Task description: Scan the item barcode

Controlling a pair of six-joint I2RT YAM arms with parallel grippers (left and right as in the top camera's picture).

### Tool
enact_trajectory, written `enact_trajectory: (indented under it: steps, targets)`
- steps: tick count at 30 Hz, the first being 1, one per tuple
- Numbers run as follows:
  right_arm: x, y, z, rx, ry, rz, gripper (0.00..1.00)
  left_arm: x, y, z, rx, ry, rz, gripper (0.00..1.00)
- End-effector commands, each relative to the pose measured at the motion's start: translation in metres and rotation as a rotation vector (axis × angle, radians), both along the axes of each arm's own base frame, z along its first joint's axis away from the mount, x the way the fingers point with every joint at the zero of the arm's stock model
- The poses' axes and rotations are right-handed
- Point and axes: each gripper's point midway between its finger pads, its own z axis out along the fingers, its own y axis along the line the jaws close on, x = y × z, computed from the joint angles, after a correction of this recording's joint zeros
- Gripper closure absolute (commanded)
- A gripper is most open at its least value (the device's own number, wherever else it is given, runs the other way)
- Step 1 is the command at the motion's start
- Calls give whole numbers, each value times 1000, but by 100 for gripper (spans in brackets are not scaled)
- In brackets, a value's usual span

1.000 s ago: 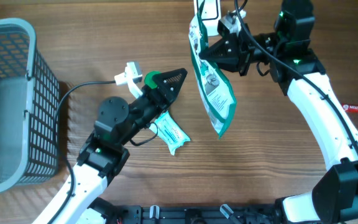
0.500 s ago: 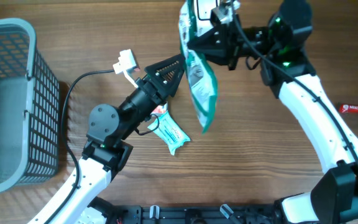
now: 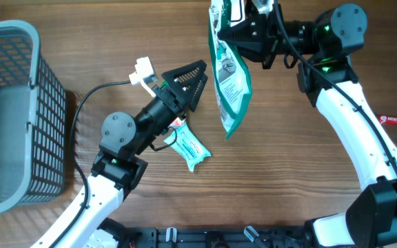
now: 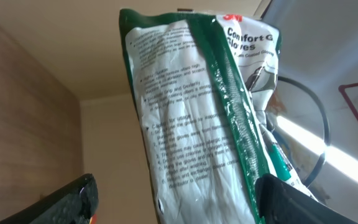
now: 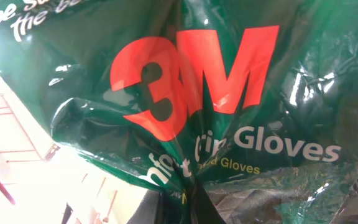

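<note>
Swings the glove packet (image 3: 230,83) slightly rightward, pinched at its top in the clamped right gripper (image 3: 236,27), hanging just off the left gripper (image 3: 195,83), splayed wide, empty. Seemingly handing it over; next calls for grasping it with the left gripper.

Both arms are wearing glossy white shells on their long links, the left arm (image 3: 94,198) and the right arm (image 3: 353,131) alike, with matte black housings at the joints. A round black motor cap (image 3: 116,129) is showing on the left arm, and a thin black cable (image 3: 81,103) is looping from a white plug (image 3: 142,70) near its wrist. The left gripper (image 3: 200,81) is showing black, dot-textured fingers. Green lights (image 3: 324,29) are glowing on the right arm, where black wiring (image 3: 286,43) is trailing.
</note>
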Motion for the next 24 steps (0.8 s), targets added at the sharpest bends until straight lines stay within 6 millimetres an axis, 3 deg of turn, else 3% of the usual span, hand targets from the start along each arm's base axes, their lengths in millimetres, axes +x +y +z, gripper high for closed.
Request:
enact_trajectory:
  steps: [1, 6, 11, 19, 24]
  targets:
    - [-6, 3, 11, 13, 3, -1, 96, -1, 3, 12, -41, -33, 16, 16]
    - [-4, 3, 11, 16, 0, -9, 96, -3, 6, 25, -77, -74, 20, 17]
    - [0, 3, 13, 27, 3, -32, 96, -3, 6, 24, -74, -70, 19, 17]
    - [2, 13, 18, 53, 7, -60, 96, 7, -7, 2, -79, 19, 13, 17]
    - [1, 17, 19, 59, 0, -62, 96, 9, -5, 13, -132, -12, 21, 17]
